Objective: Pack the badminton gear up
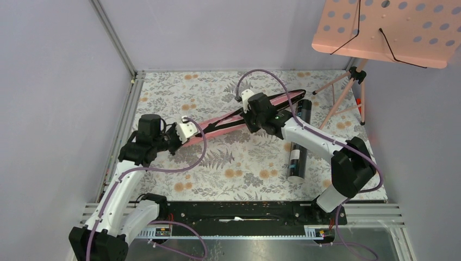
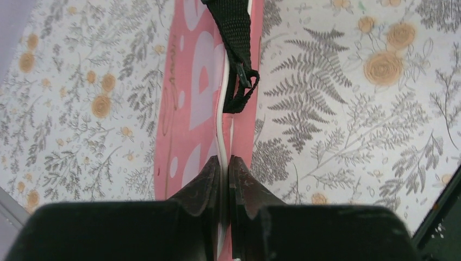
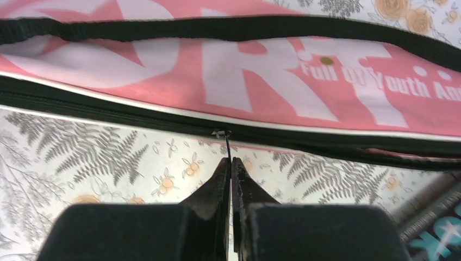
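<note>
Over the flowered surface [image 1: 244, 168] in front of me the pink cover [image 1: 217, 127] runs slantwise, its narrow end held up near my left side and its wide end towards the far right corner. My left jaws are shut on that narrow end. From the left wrist I see them pinched together on the white edging [image 2: 223, 138] that runs down the middle of the cover [image 2: 187, 109], with almost no gap between them. Just beyond them the black strap [image 2: 235, 32] lies along the cover and ends in a small loop. My right jaws are farther along, at the near edge of the wide part. They too are closed tight, on the thin black zip pull [image 3: 228, 149] that hangs from the zip [image 3: 108, 107]. The zip runs as a dark band below the big white letters on the cover [image 3: 163, 76]. The black tube [image 1: 297, 155] lies flat on the surface to the right of the cover, its far end close to the cover's wide end, and my right arm crosses over it. A corner of the tube [image 3: 435, 228] shows at the lower right of the right wrist view. The pink stand [image 1: 391, 30] is in the far right corner, its legs just beyond the tube.
</note>
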`<state>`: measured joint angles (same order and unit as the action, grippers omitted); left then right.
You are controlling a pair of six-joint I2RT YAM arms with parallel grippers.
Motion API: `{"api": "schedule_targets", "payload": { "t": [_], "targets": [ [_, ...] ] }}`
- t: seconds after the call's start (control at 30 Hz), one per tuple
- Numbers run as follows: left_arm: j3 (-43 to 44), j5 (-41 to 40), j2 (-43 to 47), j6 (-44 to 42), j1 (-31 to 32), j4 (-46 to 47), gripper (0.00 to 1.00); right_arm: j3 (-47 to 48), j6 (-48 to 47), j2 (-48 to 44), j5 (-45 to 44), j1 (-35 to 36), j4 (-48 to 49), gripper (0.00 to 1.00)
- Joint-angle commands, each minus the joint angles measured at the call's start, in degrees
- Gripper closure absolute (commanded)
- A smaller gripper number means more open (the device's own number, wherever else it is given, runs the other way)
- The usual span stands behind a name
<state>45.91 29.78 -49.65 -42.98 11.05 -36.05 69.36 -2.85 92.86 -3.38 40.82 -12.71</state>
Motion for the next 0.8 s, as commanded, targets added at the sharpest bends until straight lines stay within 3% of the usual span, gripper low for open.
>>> {"api": "schedule_targets", "payload": {
  "t": [0.0, 0.33, 0.57, 0.77],
  "targets": [
    [2.8, 1.6, 0.7, -8.2, -1.4, -8.4, 1.00, 0.0, -5.5, -4.2, -4.2, -0.1, -2.2, 1.00],
    [7.5, 1.5, 0.8, -15.3, -8.2, -13.7, 1.00, 7.8, -10.1, 8.5, -21.0, -13.7, -5.0, 1.00],
    [10.8, 4.1, -1.2, -23.8, -16.4, -21.8, 1.00, 22.2, -15.4, 22.0, -21.2, -24.7, -8.7, 1.00],
    [11.4, 4.5, -2.8, -28.7, -17.7, -25.1, 1.00, 33.7, -17.6, 32.1, -24.8, -32.0, -8.9, 1.00]
  ]
}}
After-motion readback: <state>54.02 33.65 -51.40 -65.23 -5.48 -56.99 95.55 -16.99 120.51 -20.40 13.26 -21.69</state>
